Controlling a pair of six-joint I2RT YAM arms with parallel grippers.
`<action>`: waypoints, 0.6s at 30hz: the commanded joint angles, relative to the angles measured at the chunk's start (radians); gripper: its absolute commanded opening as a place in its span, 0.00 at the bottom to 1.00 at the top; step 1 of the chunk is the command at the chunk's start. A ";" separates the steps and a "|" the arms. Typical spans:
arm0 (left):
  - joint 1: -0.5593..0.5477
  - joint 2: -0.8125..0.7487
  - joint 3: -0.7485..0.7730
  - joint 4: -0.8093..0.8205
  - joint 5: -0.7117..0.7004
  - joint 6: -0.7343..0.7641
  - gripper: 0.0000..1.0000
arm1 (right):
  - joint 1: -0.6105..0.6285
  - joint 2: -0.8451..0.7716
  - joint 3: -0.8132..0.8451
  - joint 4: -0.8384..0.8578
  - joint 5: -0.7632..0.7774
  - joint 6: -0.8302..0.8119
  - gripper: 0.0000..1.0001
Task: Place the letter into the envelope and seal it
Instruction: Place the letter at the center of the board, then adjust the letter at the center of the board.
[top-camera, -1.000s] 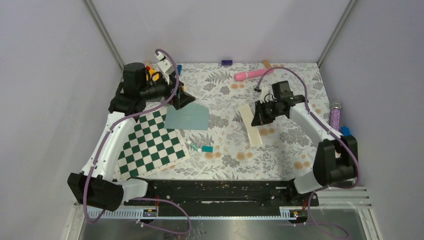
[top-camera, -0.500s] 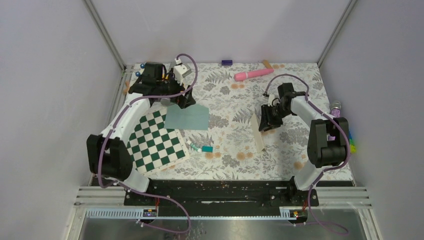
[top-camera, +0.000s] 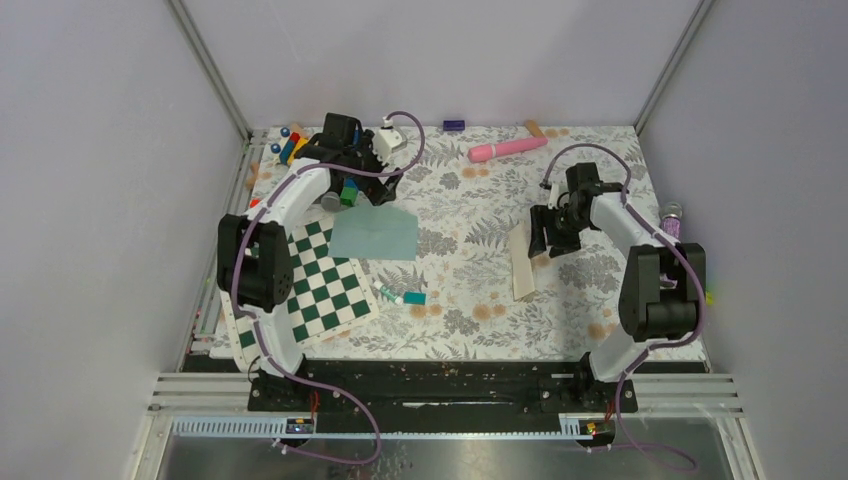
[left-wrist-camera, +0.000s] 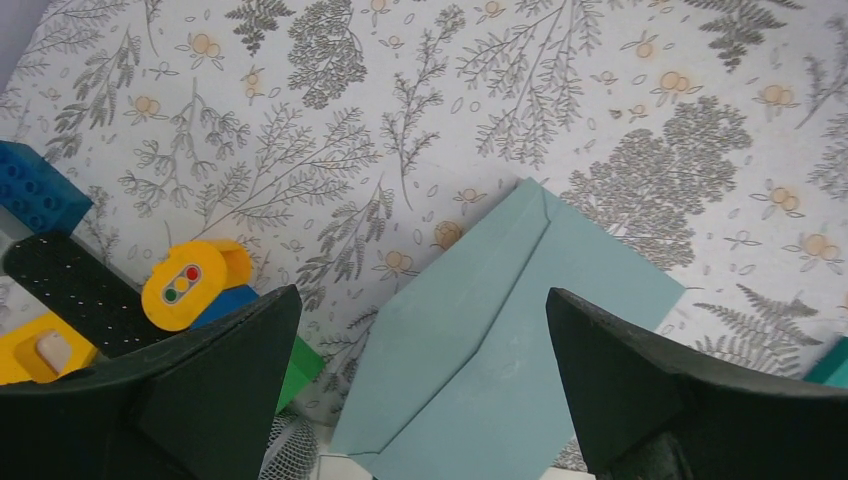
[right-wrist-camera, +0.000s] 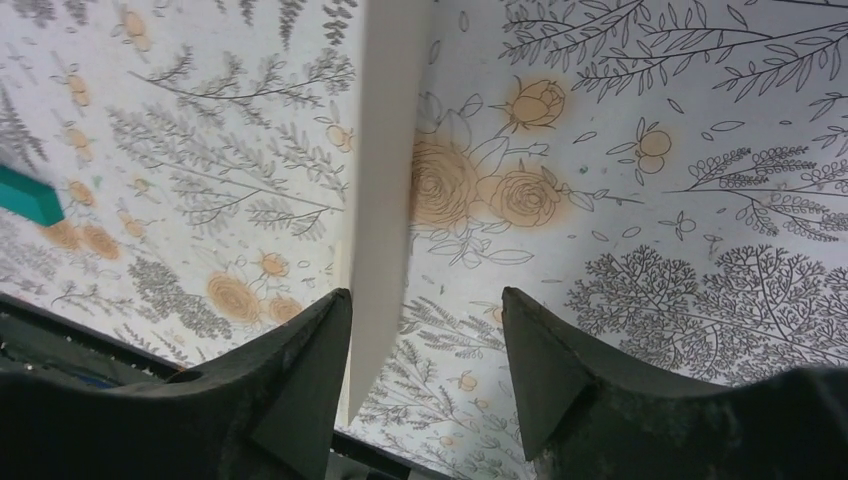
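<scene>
Hovering over the envelope (top-camera: 374, 233) flap end, left gripper (left-wrist-camera: 420, 295) has fingers spread wide, prob. to pin it for loading. Right gripper (right-wrist-camera: 425, 295) fingers are parted, pinching nothing. Letter (top-camera: 521, 262) lies on the table (top-camera: 450, 200) beside one finger, well apart from the envelope, so a regrasp is likely req'd.

Lilac walls (top-camera: 440, 50); floral table (top-camera: 460, 210); posts (top-camera: 206, 65) seemingly metal.

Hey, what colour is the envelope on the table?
The envelope is plain muted teal, seen best in the left wrist view.
</scene>
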 joint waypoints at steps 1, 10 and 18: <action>0.002 0.030 0.081 0.006 -0.056 0.083 0.99 | -0.001 -0.121 0.036 0.003 -0.060 -0.015 0.66; 0.001 0.086 0.111 0.004 -0.097 0.124 0.99 | 0.004 -0.168 0.014 0.012 -0.207 -0.017 0.73; 0.002 0.084 0.109 0.008 -0.104 0.114 0.99 | 0.182 -0.095 0.041 0.006 0.036 -0.012 0.75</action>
